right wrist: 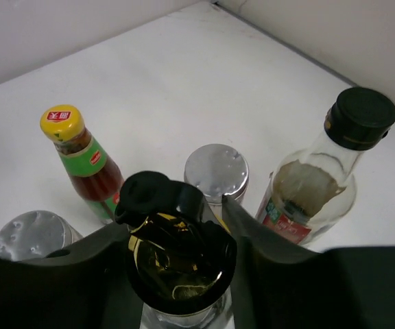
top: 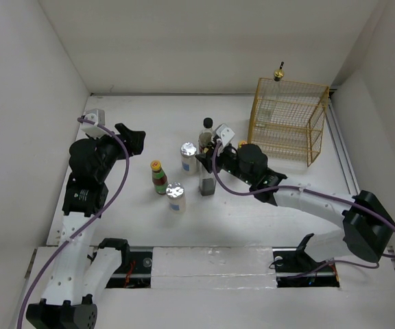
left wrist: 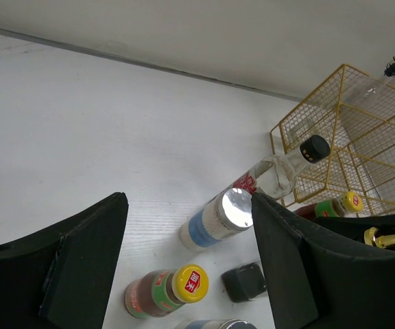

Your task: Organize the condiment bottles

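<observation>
Hiding the body of a gold-spouted bottle [right wrist: 177,267] under its cap; cropping a silver-lidded jar [left wrist: 210,324] at the left wrist view's lower edge.

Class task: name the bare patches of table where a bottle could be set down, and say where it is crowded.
Bare: the far strip of table between the left gripper and the yellow basket; also the near strip before the silver-lidded jar. Crowded: the centre, where bottles ring the right gripper, shut on a gold-spouted bottle.
</observation>
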Action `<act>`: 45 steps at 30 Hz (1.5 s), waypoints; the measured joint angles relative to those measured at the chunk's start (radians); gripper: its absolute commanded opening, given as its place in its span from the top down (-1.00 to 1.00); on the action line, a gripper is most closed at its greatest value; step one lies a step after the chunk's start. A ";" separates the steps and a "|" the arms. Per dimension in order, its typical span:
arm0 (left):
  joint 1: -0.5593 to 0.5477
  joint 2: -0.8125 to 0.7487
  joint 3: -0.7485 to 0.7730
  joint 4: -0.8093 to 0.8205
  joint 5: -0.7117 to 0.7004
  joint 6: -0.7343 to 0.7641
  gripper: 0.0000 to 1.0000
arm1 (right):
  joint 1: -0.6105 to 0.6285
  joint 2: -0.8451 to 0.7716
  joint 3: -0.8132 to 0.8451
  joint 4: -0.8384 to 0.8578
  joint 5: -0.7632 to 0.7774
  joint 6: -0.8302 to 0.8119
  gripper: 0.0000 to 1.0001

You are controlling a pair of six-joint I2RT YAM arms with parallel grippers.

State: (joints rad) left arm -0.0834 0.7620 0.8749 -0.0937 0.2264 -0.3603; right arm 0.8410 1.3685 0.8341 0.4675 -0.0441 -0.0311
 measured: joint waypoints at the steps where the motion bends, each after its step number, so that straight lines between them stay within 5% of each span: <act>1: 0.000 0.000 0.000 0.000 0.000 0.000 -0.37 | 0.002 0.000 0.000 0.008 0.003 -0.001 0.33; 4: 0.000 0.000 0.000 0.000 0.001 0.000 -0.37 | 0.013 0.001 0.000 0.009 0.019 0.003 0.72; 8: 0.000 0.000 0.000 0.000 0.002 0.000 -0.37 | 0.033 -0.016 -0.006 -0.006 0.045 0.007 0.98; 13: 0.000 0.000 0.000 0.000 0.003 0.000 -0.37 | 0.067 -0.118 0.021 -0.162 0.075 0.013 1.00; 23: 0.000 -0.014 0.000 0.000 0.003 0.000 -0.40 | 0.045 -0.211 0.469 -0.410 0.154 -0.002 1.00; 36: 0.000 -0.014 0.000 0.000 0.005 0.000 -0.40 | -0.524 -0.078 0.769 -0.512 0.055 -0.043 1.00; 45: 0.000 -0.014 0.000 0.000 0.005 0.000 -0.40 | -0.761 0.136 0.925 -0.567 -0.019 -0.041 1.00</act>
State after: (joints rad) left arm -0.0834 0.7479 0.8749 -0.0940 0.2317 -0.3603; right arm 0.0799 1.5043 1.7588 -0.0994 -0.0635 -0.0723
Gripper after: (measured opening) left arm 0.698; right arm 0.436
